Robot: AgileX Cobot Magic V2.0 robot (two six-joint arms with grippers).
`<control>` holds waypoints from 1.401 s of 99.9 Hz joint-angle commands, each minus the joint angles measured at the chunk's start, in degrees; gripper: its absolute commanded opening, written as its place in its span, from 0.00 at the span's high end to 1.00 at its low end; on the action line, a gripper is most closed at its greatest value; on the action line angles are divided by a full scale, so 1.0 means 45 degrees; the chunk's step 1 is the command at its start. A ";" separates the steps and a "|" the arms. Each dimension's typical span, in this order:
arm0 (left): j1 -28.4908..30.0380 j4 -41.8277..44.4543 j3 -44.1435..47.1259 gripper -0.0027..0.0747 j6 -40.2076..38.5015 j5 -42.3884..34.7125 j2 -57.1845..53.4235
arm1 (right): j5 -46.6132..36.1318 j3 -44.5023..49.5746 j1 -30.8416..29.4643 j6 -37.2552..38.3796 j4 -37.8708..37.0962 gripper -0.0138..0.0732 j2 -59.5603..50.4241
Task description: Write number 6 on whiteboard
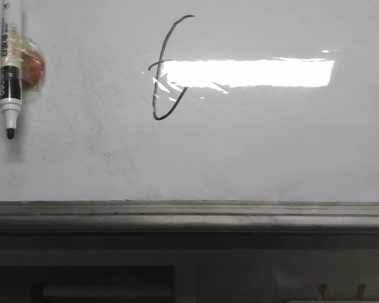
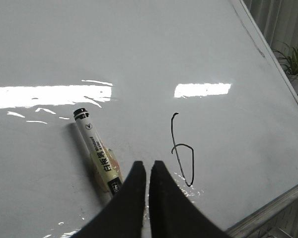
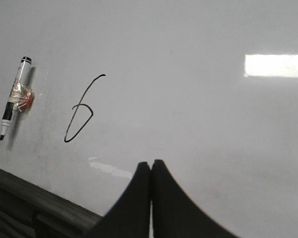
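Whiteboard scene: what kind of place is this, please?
Probably an office or a classroom-like room: a large whiteboard with a marker pen stuck to it, ceiling-light glare on the board, and a potted plant beside it.

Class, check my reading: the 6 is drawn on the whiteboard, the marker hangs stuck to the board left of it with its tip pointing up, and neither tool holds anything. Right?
One error: the marker points its tip down, as the front view shows. The 6, the whiteboard and both empty tools, left tool and right tool, are as stated.

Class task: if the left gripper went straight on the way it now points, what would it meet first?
Probably the bare whiteboard: the left gripper, shut, points between the marker pen and the number 6. Depth is unclear.
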 commanded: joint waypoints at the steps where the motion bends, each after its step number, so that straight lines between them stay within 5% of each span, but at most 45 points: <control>1: -0.0050 -0.0111 -0.0345 0.99 -0.0026 0.0216 0.0100 | -0.0897 -0.0318 -0.0048 -0.0105 0.0225 0.92 -0.0090; 38: -0.0050 -0.0111 -0.0345 0.99 -0.0026 0.0216 0.0100 | -0.0897 -0.0318 -0.0048 -0.0105 0.0225 0.92 -0.0090; 48: -0.0050 0.1168 -0.0261 0.99 -0.0261 0.0008 0.0100 | -0.0897 -0.0318 -0.0048 -0.0105 0.0225 0.92 -0.0090; 55: 0.0035 0.3745 -0.0094 0.99 -0.2197 -0.0354 0.0185 | -0.0897 -0.0318 -0.0048 -0.0105 0.0225 0.92 -0.0090; 72: 0.1090 1.3945 0.0285 0.99 -1.2155 -0.0553 0.0616 | -0.0897 -0.0318 -0.0048 -0.0105 0.0225 0.92 -0.0090; 86: 0.2728 1.8249 0.0499 0.99 -1.6276 0.0229 0.0536 | -0.0897 -0.0318 -0.0048 -0.0105 0.0225 0.92 -0.0090; 105: 0.4932 2.0761 0.1199 0.99 -1.8513 0.0229 -0.0416 | -0.0897 -0.0318 -0.0048 -0.0105 0.0225 0.92 -0.0090; 140: 0.7464 2.1529 0.2849 0.99 -1.9510 -0.0581 -0.1648 | -0.0897 -0.0318 -0.0048 -0.0105 0.0225 0.92 -0.0090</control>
